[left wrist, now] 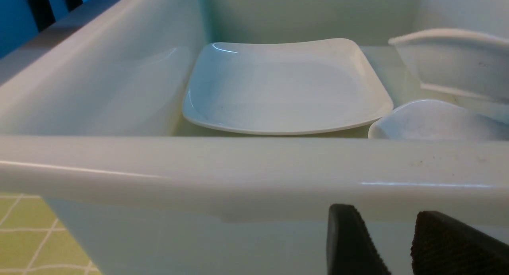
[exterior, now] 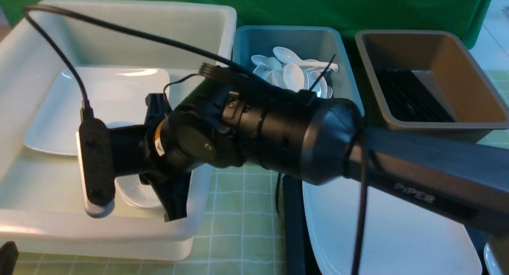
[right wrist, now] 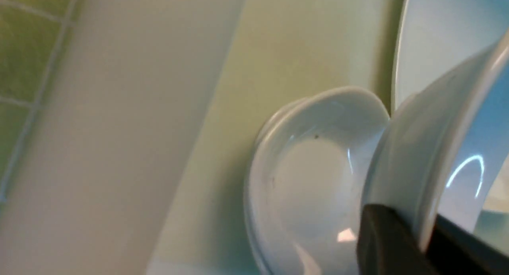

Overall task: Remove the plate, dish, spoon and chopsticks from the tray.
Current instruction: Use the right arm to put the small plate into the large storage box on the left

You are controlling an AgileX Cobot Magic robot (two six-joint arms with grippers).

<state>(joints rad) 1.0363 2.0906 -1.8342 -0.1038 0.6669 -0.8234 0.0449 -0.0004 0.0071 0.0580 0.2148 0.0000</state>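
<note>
Holding dish (right wrist: 413, 155) on edge at 8 o'clock of front view over white tub (exterior: 119, 231), right gripper (right wrist: 427, 247) clamped on its thin rim; slip or early release could chip second dish (right wrist: 302, 187) lying just beside.

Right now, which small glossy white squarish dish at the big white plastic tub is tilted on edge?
The dish pinched in the right gripper, above the tub; the other dish lies flat on the tub floor.
</note>
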